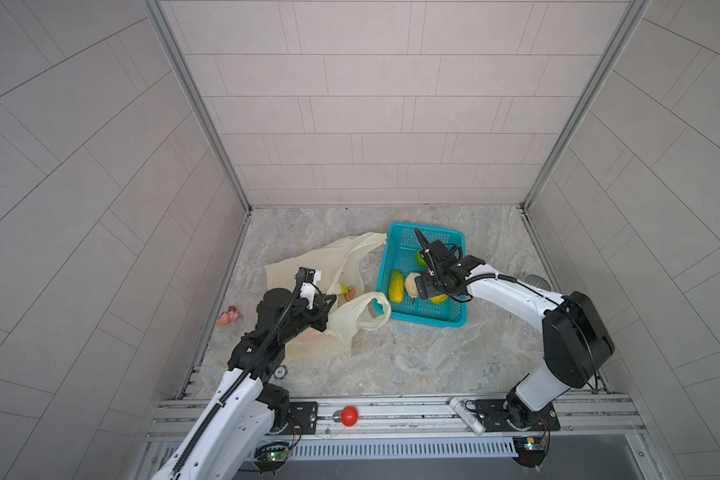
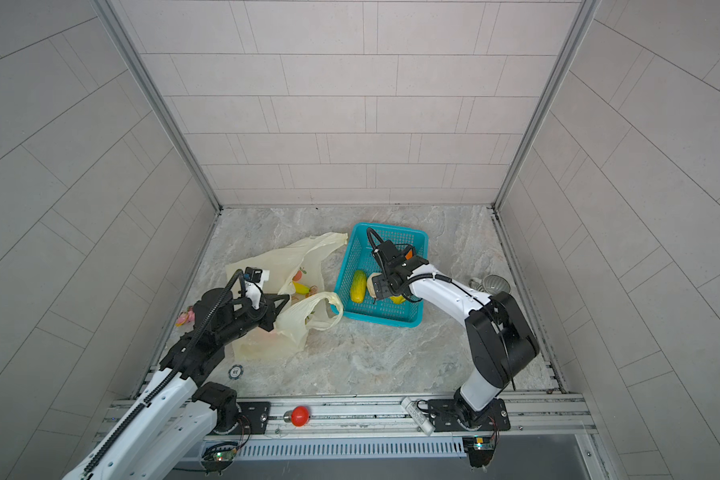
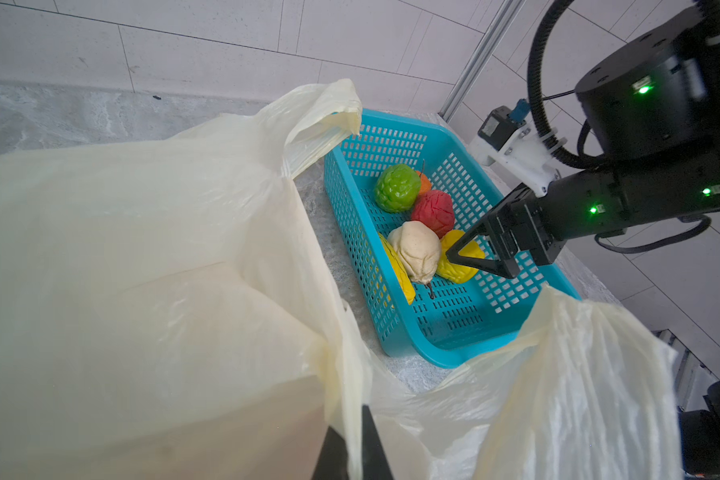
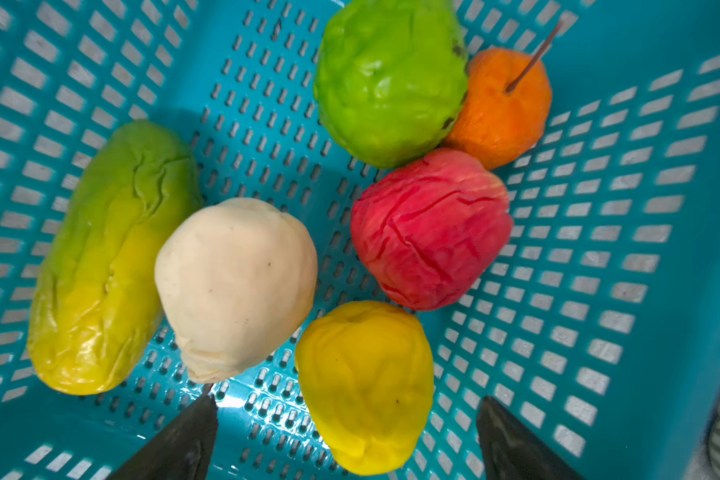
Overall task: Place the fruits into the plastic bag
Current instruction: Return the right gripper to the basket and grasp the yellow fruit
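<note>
Teal basket (image 1: 400, 237) on bench (image 1: 412, 361). Inside it 6 fruits: green fruit (image 4: 389, 79), orange fruit (image 4: 501, 108), red fruit (image 4: 431, 228), beige fruit (image 4: 235, 286), yellow fruit (image 4: 364, 386), long yel-green fruit (image 4: 109, 257). R end effector (image 4: 348, 401) inside basket, jaws wide, one each side of yellow fruit, no grip. Just beside basket: plastic bag (image 1: 337, 328), mouth toward it. L end effector (image 3: 350, 453) pinched tight on bag rim.

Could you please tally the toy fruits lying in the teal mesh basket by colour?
Green bumpy round toy fruit: 1
Orange round toy fruit with a thin stem: 1
Red wrinkled round toy fruit: 1
Beige round toy fruit: 1
Yellow round toy fruit: 1
Green-to-yellow elongated toy fruit: 1
Total in the teal plastic mesh basket: 6
</note>
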